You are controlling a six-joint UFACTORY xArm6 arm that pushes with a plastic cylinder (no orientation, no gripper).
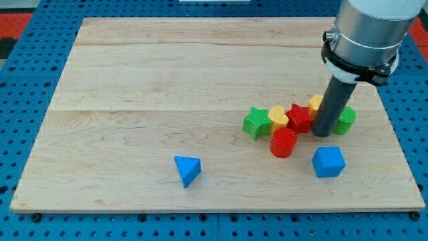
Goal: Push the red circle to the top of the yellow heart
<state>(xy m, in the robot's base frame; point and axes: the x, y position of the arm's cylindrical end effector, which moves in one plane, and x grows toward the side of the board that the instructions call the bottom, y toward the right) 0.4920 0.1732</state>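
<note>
The wooden worktop carries every block in its right half or near its bottom edge. My tool is a bare rod with nothing to clench; my tip rests among the cluster, just right of the red star. A blue cube and a blue triangle lie nearer the bottom edge. The red circle sits just below the yellow heart, touching it. A green star, a green block and a yellow block complete the cluster.

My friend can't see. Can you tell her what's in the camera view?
My tip sits in a cluster of blocks, just right of the red star; the red circle lies below the yellow heart. Two blue blocks sit apart nearer the view's bottom.
</note>
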